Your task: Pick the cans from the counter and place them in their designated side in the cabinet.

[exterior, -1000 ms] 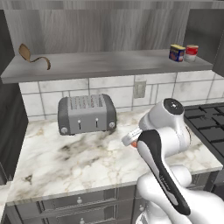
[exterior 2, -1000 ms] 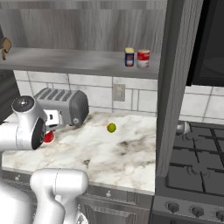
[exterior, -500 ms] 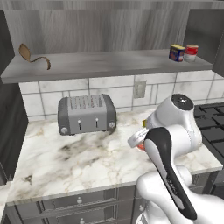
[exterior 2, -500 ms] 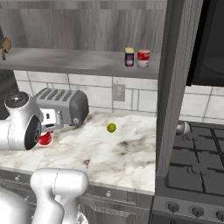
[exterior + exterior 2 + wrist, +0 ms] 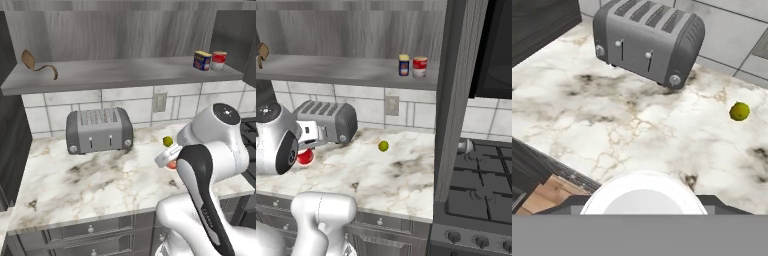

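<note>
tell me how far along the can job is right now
Done: a dark blue can and a red-and-white can stand at the right end of the cabinet shelf. In hand: the gripper carries a red can with a white lid above the counter. Left: shelving it.

Two rear flanks; counter [image 5: 75,185] shared.

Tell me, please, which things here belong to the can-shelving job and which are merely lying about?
Job: red can with white lid, held in the end effector; dark blue can and red can with white middle band, standing in the cabinet; counter.
Lying about: toaster; yellow-green ball; curled brown object; stove.
</note>
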Controlling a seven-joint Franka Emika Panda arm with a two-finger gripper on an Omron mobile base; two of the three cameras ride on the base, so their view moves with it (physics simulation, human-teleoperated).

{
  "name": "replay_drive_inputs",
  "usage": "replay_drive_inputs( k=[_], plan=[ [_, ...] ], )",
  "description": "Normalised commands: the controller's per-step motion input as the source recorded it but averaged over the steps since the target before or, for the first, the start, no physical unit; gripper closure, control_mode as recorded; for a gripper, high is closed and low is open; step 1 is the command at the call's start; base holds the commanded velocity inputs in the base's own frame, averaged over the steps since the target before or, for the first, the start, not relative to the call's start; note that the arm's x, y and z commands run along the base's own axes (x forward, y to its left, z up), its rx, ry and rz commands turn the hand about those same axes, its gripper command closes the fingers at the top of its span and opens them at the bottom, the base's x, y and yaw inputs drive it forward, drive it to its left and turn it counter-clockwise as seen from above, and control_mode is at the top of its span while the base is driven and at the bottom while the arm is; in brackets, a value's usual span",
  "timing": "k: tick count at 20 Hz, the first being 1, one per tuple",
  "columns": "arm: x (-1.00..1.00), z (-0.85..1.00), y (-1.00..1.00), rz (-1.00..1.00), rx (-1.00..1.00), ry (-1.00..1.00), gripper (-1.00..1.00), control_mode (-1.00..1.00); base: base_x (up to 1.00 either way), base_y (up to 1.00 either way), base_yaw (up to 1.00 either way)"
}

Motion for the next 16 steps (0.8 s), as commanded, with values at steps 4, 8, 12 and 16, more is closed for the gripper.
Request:
replay_drive_inputs(
  k=[4,8,12,16],
  plan=[
    [-0.11,0.11,-0.14,0.02,0.03,-0.12,1.00,-1.00,0.00,0.00,0.00],
    [-0.08,0.09,-0.14,0.03,0.03,-0.13,1.00,-1.00,0.00,0.00,0.00],
    [-0.11,0.11,-0.11,0.02,0.02,-0.14,1.00,-1.00,0.00,0.00,0.00],
    [-0.19,0.14,-0.09,0.02,0.01,-0.17,1.00,-1.00,0.00,0.00,0.00]
  ],
)
